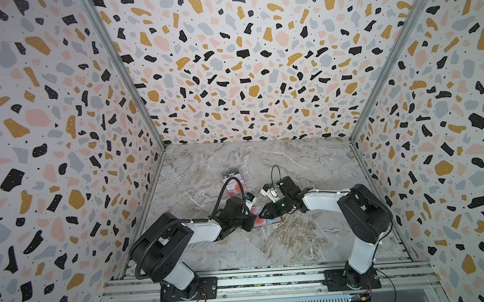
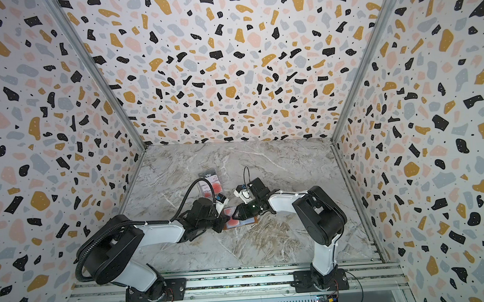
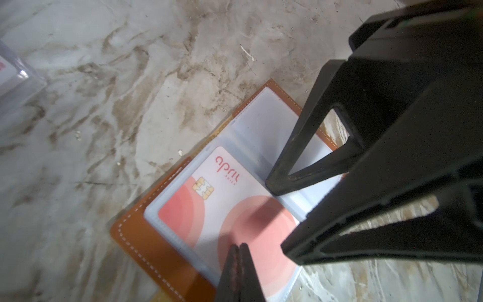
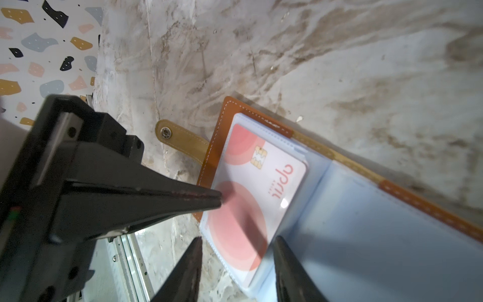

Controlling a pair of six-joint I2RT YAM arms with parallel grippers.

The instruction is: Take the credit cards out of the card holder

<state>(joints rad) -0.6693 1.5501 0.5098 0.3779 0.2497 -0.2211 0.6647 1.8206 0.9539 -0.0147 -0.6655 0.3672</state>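
Mid-table point(image 3: 104, 104), toward 6 o'clock, the card holder point(image 3: 130, 235) lies open. The left gripper point(image 3: 239, 251), pressed together, seemingly pins the sleeved april credit card point(image 3: 235, 209). The right gripper point(image 3: 283, 217), spread, straddles the card's edge from 3 o'clock, likely to draw it out.

Two black-and-white robot arms with matte black jaws

The left arm point(image 1: 202, 229) and right arm point(image 1: 321, 200) each pair glossy white link shells with bulky black joints, above black base plates point(image 1: 210, 285) studded with screws. A ribbed black hose point(image 1: 152, 234) runs along the left arm, a thin black cable point(image 1: 275, 166) loops at the right wrist, and a green light point(image 1: 282, 203) glows there. The jaws are tapered wedges with triangular cut-outs.
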